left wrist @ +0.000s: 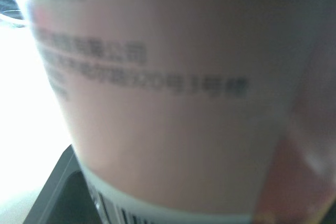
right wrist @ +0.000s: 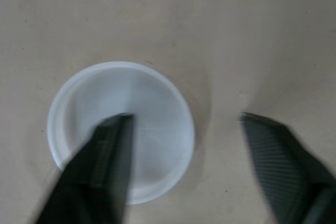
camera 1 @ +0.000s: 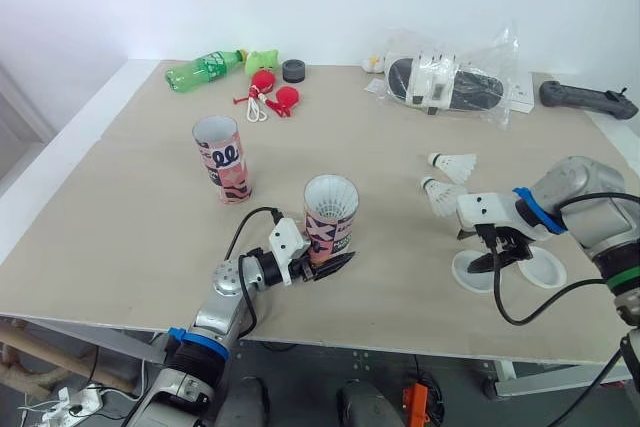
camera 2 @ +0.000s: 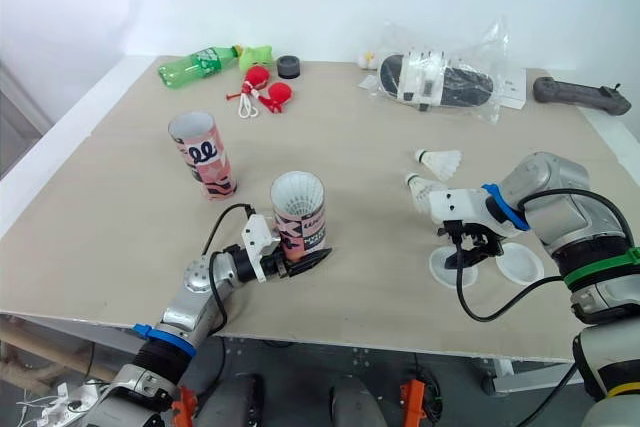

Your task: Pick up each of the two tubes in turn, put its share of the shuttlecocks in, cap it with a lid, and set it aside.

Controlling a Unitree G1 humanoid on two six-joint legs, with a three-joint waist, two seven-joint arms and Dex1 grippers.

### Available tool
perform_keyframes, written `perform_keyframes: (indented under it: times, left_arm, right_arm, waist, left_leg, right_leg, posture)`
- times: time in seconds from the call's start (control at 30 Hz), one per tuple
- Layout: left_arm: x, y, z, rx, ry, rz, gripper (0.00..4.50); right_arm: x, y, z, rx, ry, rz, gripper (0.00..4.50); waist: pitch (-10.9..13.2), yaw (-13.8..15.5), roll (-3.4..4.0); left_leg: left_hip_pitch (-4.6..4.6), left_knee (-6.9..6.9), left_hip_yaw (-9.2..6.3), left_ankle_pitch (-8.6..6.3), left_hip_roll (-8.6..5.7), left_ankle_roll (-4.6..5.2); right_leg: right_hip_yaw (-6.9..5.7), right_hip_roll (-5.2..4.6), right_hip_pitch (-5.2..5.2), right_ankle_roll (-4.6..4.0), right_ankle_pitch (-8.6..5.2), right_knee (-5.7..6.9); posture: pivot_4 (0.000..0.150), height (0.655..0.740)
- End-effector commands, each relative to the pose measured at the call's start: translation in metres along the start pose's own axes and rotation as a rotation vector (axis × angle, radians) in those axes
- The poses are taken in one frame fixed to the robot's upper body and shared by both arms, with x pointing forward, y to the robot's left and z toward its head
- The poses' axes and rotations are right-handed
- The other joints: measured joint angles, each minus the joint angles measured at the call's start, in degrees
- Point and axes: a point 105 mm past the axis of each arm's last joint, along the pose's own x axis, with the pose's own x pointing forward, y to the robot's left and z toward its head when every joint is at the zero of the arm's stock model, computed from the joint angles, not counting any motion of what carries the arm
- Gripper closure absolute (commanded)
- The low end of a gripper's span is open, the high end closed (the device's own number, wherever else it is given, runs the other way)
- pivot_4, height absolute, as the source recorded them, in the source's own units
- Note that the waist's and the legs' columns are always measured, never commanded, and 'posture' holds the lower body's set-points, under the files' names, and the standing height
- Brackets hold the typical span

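The fingers of my left gripper pinch the near tube low on its wall, close to the table's near edge. The second tube stands farther left. My right gripper is spread across one lid's rim, another lid just right, a shuttlecock just beyond

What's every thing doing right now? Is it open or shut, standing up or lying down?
Near tube: no lid on, gripped near its base.
Far tube: standing on the table, no lid on.
Shuttlecocks: two lying on the table, at least one inside the near tube.
Near lid: flat on the table, not gripped.
Other lid: flat on the table.
Left end effector: shut on the near tube.
Right end effector: open, over the near lid.
Green bottle: lying on its side.
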Motion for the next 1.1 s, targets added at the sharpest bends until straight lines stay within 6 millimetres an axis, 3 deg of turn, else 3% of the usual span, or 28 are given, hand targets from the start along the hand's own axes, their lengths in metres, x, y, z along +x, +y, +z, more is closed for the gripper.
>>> perform_keyframes:
  times: [0.03,0.1,0.17,0.3,0.43,0.63,0.8,0.93,1.1]
  left_arm:
    - [-0.002,-0.007,-0.016,-0.074,0.04,-0.002,1.38]
    - [-0.003,-0.007,-0.017,-0.08,0.044,-0.004,1.38]
    - [-0.003,-0.008,-0.017,-0.084,0.048,-0.007,1.38]
    - [-0.003,-0.008,-0.019,-0.09,0.055,-0.01,1.38]
    - [-0.002,-0.008,-0.021,-0.096,0.067,-0.019,1.38]
    - [-0.002,-0.007,-0.024,-0.108,0.092,-0.025,1.38]
    - [-0.001,-0.008,-0.028,-0.104,0.107,-0.034,1.38]
    - [0.001,-0.007,-0.028,-0.104,0.107,-0.041,1.38]
    - [0.002,-0.007,-0.028,-0.104,0.109,-0.044,1.38]
  right_arm:
    - [0.009,0.008,-0.006,0.002,0.019,0.075,2.88]
    - [0.009,0.009,-0.007,-0.001,0.021,0.077,4.1]
    - [0.008,0.009,-0.008,-0.002,0.023,0.078,4.41]
    - [0.004,0.01,-0.004,-0.014,0.002,0.077,4.41]
    - [-0.013,0.008,0.015,-0.065,-0.057,0.054,4.41]
    - [-0.063,0.004,0.083,-0.183,-0.273,-0.009,4.41]
    - [-0.141,-0.004,0.186,-0.424,-0.589,-0.124,4.41]
    - [-0.152,-0.004,0.216,-0.497,-0.637,-0.119,4.41]
    - [-0.151,-0.002,0.238,-0.553,-0.642,-0.092,4.41]
  waist:
    - [-0.08,-0.08,-0.12]
    - [-0.1,-0.08,-0.13]
    - [-0.11,-0.01,-0.12]
    - [-0.14,0.03,-0.09]
    - [-0.15,0.07,0.01]
    - [-0.03,-0.1,0.73]
    - [-0.12,-0.41,1.07]
    - [-0.29,0.21,0.39]
    - [-0.25,0.34,0.43]
  left_leg:
    - [0.02,0.0,0.0,0.0,0.0,0.0]
    - [0.05,0.04,0.01,0.0,0.0,0.0]
    - [0.04,0.04,0.0,0.0,0.0,0.0]
    - [0.06,-0.04,-0.02,0.0,0.0,0.0]
    - [0.05,-0.08,-0.02,0.0,-0.01,0.0]
    - [0.03,-0.07,0.07,0.0,-0.06,0.0]
    - [-0.03,-0.09,0.12,0.0,-0.05,0.0]
    - [-0.04,-0.13,-0.22,0.0,-0.02,-0.01]
    - [-0.27,-0.11,-0.18,-0.06,-0.14,-0.11]
  right_leg:
    - [0.0,0.0,0.02,0.0,0.0,0.0]
    - [0.02,0.0,0.04,-0.02,0.03,0.0]
    - [0.01,0.0,0.05,-0.02,0.03,0.0]
    - [-0.01,0.0,0.05,0.04,0.02,0.0]
    - [0.0,0.0,0.04,0.04,0.01,0.0]
    - [0.2,-0.01,-0.08,0.03,0.01,0.0]
    - [0.27,-0.01,-0.22,-0.07,-0.03,0.01]
    - [-0.16,0.02,-0.34,-0.11,-0.1,-0.02]
    - [-0.25,-0.25,-0.14,-0.07,-0.1,-0.18]
  posture:
    - [0.15,0.74]
    - [0.15,0.74]
    - [0.15,0.74]
    - [0.15,0.74]
    - [0.15,0.74]
    - [0.15,0.74]
    - [0.15,0.74]
    - [0.15,0.74]
    - [0.15,0.74]
